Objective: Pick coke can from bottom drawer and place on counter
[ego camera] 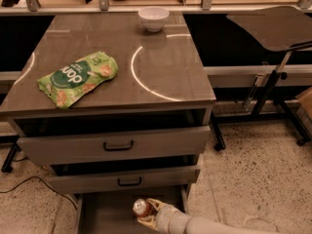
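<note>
Glossy grey-brown table (pixel 97 38) carries a green snack bag (pixel 78 77) at left and a white bowl (pixel 153 18) by its back edge. Below, in the open bottom drawer (pixel 102 216), I see the coke can (pixel 140 207), my end effector (pixel 144 213) closed around it from the right.

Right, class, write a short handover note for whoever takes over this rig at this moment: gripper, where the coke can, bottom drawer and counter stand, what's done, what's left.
Gripper: down inside the open bottom drawer, closed around the coke can; lifting it.
Coke can: in the gripper, being lifted from the bottom drawer.
Counter: holds a green snack bag and a white bowl; no can on it.
Done: drawer open, can grasped.
Left: finish lifting the can out, set it on the counter.
</note>
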Available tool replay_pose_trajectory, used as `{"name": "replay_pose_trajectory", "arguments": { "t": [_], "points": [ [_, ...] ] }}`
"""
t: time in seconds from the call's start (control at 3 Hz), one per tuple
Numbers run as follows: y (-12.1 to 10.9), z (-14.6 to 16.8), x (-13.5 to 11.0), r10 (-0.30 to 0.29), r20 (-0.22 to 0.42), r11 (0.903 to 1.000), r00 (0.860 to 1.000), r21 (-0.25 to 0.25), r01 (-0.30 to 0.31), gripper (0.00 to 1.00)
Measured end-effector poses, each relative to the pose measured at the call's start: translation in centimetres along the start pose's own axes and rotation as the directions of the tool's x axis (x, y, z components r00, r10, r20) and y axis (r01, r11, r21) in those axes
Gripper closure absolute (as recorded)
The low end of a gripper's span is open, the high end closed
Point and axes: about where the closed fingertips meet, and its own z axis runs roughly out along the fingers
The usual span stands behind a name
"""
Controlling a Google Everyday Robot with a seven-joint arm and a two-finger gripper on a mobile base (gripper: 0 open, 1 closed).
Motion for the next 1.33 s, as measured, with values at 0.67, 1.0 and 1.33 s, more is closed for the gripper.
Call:
{"name": "replay_pose_trajectory", "arguments": {
  "t": [0.67,1.0,1.33],
  "points": [
    [-1.1,-5.9,-6.8,-0.072,-0.101,0.9970,0.992,0.019,0.075,1.00],
    [-3.6,-7.7,-9.3,-0.138,-0.124,0.9873,0.983,0.062,0.147,1.00],
    [-4.0,-8.0,-9.5,-0.142,-0.127,0.9861,0.982,0.068,0.152,1.00]
  ]
}}
